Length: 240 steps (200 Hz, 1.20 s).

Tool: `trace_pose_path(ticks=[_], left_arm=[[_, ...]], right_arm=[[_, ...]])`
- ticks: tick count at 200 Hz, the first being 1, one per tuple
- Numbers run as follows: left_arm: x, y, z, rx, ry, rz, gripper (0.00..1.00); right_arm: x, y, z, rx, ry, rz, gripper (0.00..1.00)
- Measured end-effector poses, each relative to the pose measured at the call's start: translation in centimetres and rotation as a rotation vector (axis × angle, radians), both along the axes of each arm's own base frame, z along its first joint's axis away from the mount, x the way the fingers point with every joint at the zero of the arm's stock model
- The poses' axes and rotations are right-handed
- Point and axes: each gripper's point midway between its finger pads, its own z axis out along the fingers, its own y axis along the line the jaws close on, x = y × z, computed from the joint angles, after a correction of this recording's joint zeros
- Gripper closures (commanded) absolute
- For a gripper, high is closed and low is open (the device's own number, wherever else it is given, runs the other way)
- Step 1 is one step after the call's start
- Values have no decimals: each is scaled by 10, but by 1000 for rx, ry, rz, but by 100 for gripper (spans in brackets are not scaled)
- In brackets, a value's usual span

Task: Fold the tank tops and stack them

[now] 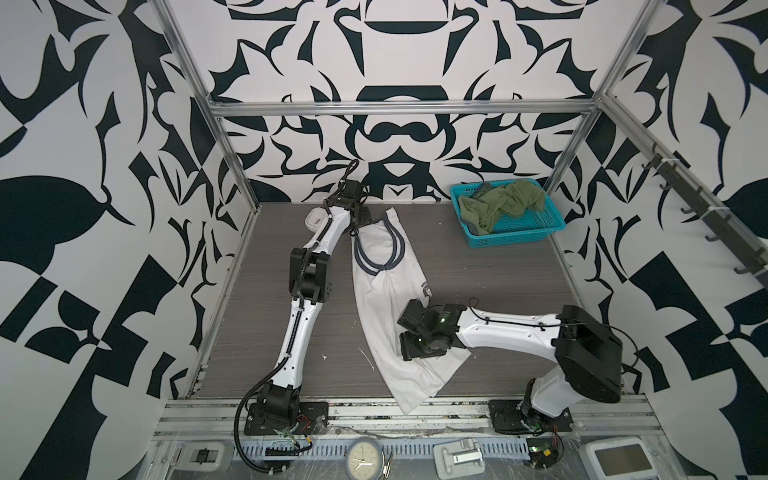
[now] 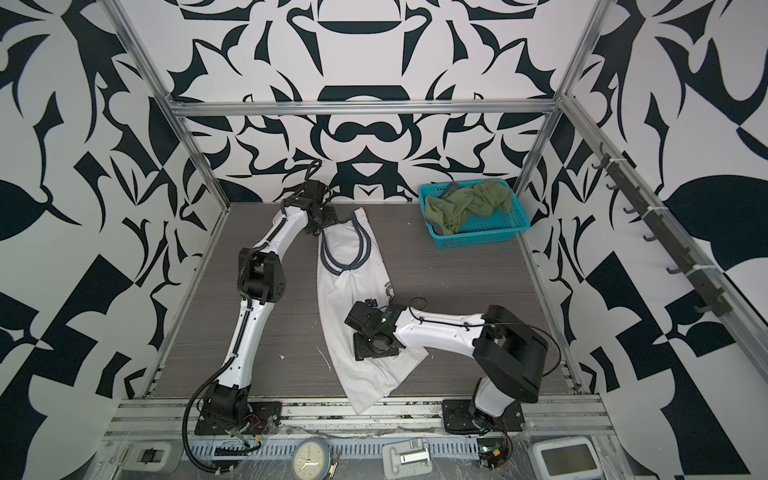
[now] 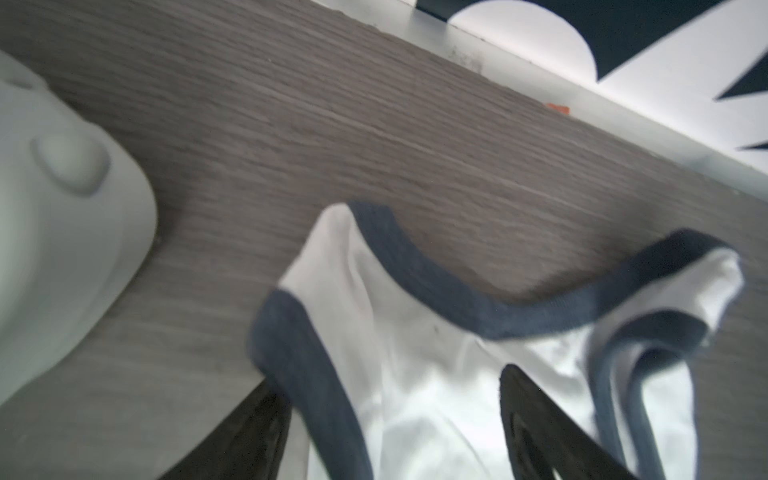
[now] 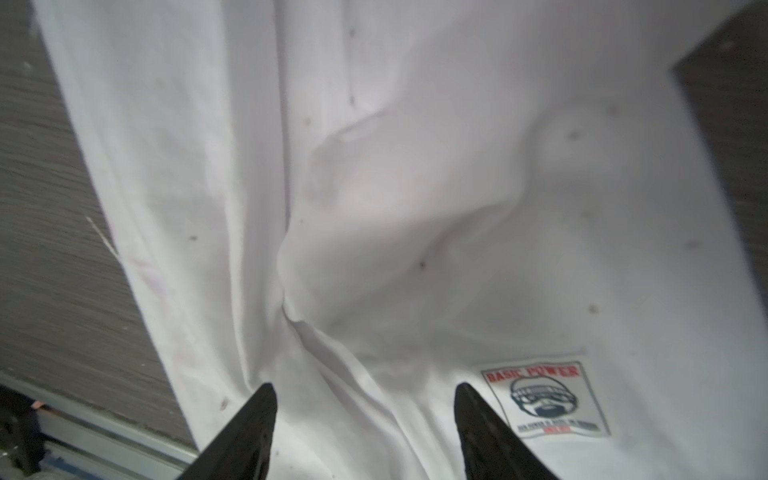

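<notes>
– Where did we find the white tank top [image 2: 345, 286]?
– We saw it stretched lengthwise on the table [image 2: 457, 299], straps toward the far side, hem past the near edge. The left gripper [image 2: 319, 227] sat at the straps, the right gripper [image 2: 372, 347] low over its lower half.
– And the olive tank top [image 2: 465, 205]?
– We saw it crumpled in the teal basket [image 2: 478, 239] at the far right corner, well apart.

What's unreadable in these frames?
Small white square clock: face mostly covered by left arm in top views; left wrist view blurred.
Olive green tank top: bunched in teal plastic basket, emblem hidden.
Right tool: fingertips under its own wrist in top views; contact with white navy-trimmed tank top unclear.
</notes>
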Motion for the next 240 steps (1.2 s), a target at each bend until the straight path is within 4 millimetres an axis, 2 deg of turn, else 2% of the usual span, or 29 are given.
trace_pose_path(ticks=[16, 39, 56, 68, 80, 109, 122, 147, 166, 188, 217, 240], left_arm=[[-31, -5, 14, 20, 45, -11, 19], [-105, -11, 37, 15, 111, -24, 21], [-159, -15, 42, -25, 146, -27, 23], [-192, -19, 35, -52, 178, -30, 24], [-214, -23, 21, -65, 216, -31, 25], [-242, -38, -23, -73, 302, -36, 29], [-243, -44, -39, -69, 324, -38, 29], [-224, -56, -37, -92, 294, -39, 29], [-204, -63, -35, -89, 265, -38, 29], [-170, -72, -34, -79, 213, -42, 28], [-130, -76, -31, -60, 155, -46, 27], [-120, -77, -30, -45, 147, -61, 22]], right_arm=[[12, -18, 10, 19, -25, -41, 32], [27, -48, 11, 5, -39, -84, 33], [36, -59, 7, -19, -38, -83, 34], [42, -66, 1, -40, -28, -85, 35], [44, -72, -8, -64, -8, -84, 35], [43, -77, -25, -101, 35, -76, 36], [40, -78, -29, -103, 46, -72, 37], [30, -79, -35, -98, 54, -71, 38], [22, -76, -36, -83, 49, -74, 39], [12, -67, -35, -53, 41, -86, 39], [-3, -47, -34, -15, 40, -70, 39], [-12, -36, -33, 7, 47, -55, 37]])
